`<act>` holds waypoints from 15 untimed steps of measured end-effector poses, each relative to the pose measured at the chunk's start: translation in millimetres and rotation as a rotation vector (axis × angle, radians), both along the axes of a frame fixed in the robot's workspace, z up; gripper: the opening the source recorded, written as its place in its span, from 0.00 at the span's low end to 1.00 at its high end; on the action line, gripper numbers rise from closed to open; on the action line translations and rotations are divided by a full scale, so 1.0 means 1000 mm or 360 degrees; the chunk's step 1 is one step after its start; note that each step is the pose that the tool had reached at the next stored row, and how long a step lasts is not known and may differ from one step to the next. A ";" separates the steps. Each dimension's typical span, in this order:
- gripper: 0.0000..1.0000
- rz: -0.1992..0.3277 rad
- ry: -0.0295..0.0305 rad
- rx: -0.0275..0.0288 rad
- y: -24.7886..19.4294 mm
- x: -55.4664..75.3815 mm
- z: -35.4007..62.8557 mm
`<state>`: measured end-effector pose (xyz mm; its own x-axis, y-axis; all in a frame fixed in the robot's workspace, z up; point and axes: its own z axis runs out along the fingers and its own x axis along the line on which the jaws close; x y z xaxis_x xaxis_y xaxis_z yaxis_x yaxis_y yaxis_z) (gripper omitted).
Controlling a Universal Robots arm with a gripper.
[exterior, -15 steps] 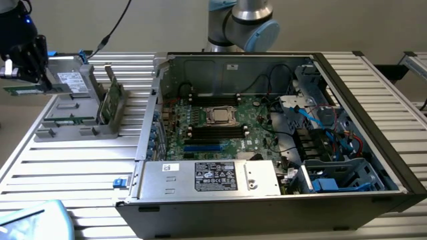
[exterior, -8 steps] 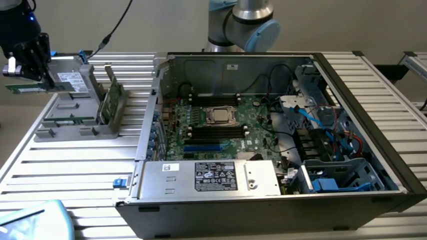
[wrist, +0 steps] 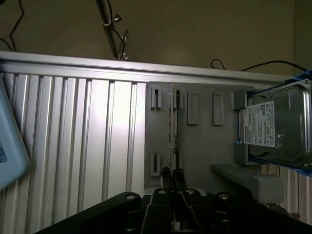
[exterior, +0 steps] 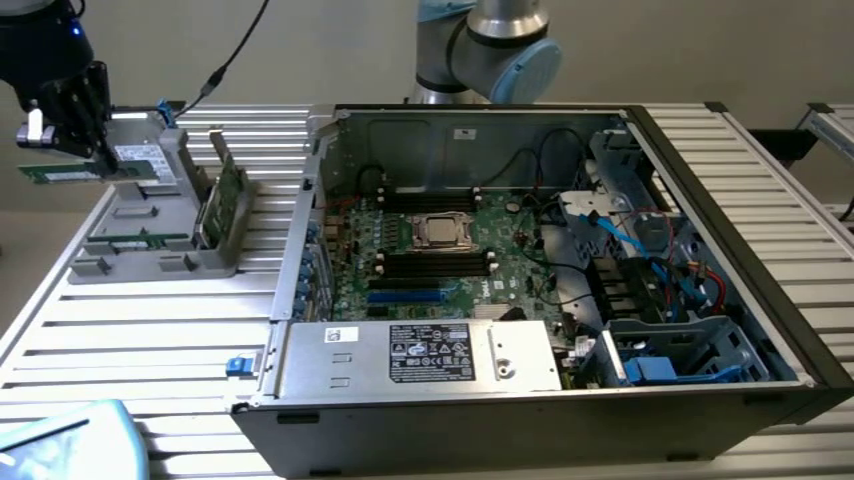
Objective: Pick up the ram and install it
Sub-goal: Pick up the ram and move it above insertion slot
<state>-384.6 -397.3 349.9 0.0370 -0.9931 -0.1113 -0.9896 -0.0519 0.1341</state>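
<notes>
Ribbed aluminium table (exterior: 147, 330) carrying an open computer case (exterior: 787, 330). The ram (exterior: 54, 173), a thin green stick, is held level in the air above a grey holder (exterior: 134, 215) at the table's far corner on the exterior view's left. It looks light, stiff and fragile, best gripped on its flat faces near the middle, clear of the contacts. The gripper (exterior: 100, 165) pinches it that way, jaws pressed onto both faces. The wrist points straight down, and the arm's base (exterior: 487, 50) stands behind the case.
</notes>
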 end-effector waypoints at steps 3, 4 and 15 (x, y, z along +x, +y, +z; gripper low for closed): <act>0.13 0.0000 0.00047 0.00004 0.0000 0.005 0.0030; 0.13 0.0000 0.00063 0.00005 0.0000 0.007 0.0041; 0.13 0.0000 0.00281 0.00013 -0.0001 0.026 0.0139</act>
